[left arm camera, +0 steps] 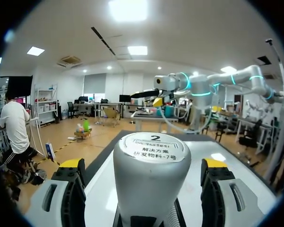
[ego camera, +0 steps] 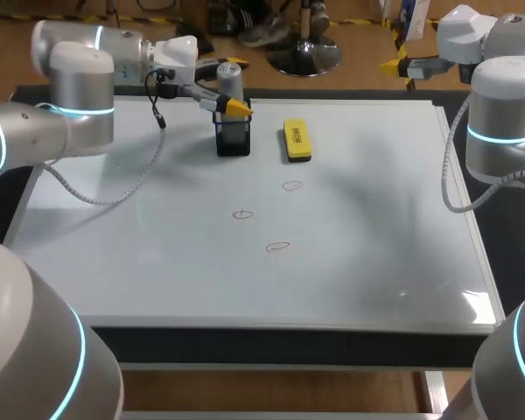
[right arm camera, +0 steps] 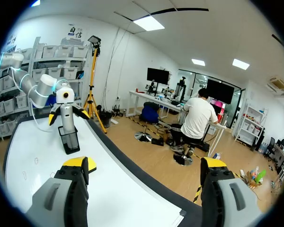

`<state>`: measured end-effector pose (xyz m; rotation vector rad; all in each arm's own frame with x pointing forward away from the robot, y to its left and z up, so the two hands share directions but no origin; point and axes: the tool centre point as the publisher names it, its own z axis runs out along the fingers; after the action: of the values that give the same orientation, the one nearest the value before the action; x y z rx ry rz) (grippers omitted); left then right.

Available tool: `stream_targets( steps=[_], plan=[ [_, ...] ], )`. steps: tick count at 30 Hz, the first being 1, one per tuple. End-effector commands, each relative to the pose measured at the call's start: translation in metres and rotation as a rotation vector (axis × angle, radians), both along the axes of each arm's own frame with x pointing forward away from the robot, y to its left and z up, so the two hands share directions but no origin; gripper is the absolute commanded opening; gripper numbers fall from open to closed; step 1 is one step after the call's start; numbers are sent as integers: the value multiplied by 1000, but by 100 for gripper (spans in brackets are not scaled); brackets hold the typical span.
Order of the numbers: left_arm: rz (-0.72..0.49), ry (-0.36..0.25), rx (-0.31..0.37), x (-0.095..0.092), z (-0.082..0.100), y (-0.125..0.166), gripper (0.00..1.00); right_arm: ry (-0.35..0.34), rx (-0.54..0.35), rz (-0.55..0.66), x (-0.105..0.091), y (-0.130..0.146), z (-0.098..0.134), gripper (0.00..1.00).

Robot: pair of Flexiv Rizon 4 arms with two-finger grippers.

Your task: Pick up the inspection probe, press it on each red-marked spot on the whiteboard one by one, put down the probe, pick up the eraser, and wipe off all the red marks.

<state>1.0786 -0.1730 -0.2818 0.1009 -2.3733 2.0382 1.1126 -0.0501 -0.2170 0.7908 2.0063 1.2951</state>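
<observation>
Inspection probe [left arm camera: 146,189], 1: grey cylinder, upright in 1 black holder [ego camera: 234,140] near the whiteboard's [ego camera: 157,262] far edge, left of middle. 1 round printed label [left arm camera: 150,147] on its cap. Left gripper [left arm camera: 144,165], 1: fingers apart, 1 on each side of the probe, not touching it. Eraser [ego camera: 297,140], 1: yellow, flat on the whiteboard just right of the holder. Red marks, 3: small ovals [ego camera: 292,185], [ego camera: 242,213], [ego camera: 278,248] around mid-board. Right gripper [right arm camera: 146,165], 1: at the far right corner, fingers apart, holding nothing.
</observation>
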Motion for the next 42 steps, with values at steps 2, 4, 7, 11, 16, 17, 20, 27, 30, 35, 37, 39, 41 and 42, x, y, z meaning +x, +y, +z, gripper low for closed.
stream_targets(
  steps=[2,4,7,11,16,17,20,27,30,35,37,39,41,42],
  plan=[
    [6,0,9,-5,2,3,100,0,0,1,0,0,0,100],
    [4,1,11,-5,2,3,100,0,0,1,0,0,0,100],
    [1,2,14,-5,2,3,100,0,0,1,0,0,0,100],
    [-2,2,17,-4,1,4,59,0,0,1,0,0,0,100],
    [0,-2,17,-5,2,6,0,0,0,1,0,0,0,100],
    [0,-2,18,-5,2,6,0,0,0,1,0,0,0,100],
    [-1,-8,17,-7,5,7,0,0,0,1,0,0,0,100],
    [-1,-28,12,-10,18,6,0,0,0,1,0,0,0,100],
    [-2,-31,12,-11,23,7,0,0,0,1,0,0,0,100],
    [-1,-38,7,-13,36,7,0,0,0,1,0,0,0,100],
    [-5,-42,12,-14,42,7,0,0,0,1,0,0,0,100],
    [-3,-51,3,-15,49,7,0,0,0,1,0,0,0,100],
    [1,-59,-10,-15,56,7,0,0,0,1,0,0,0,100],
    [0,-61,-10,-15,59,8,0,0,0,1,0,0,0,100]
  ],
)
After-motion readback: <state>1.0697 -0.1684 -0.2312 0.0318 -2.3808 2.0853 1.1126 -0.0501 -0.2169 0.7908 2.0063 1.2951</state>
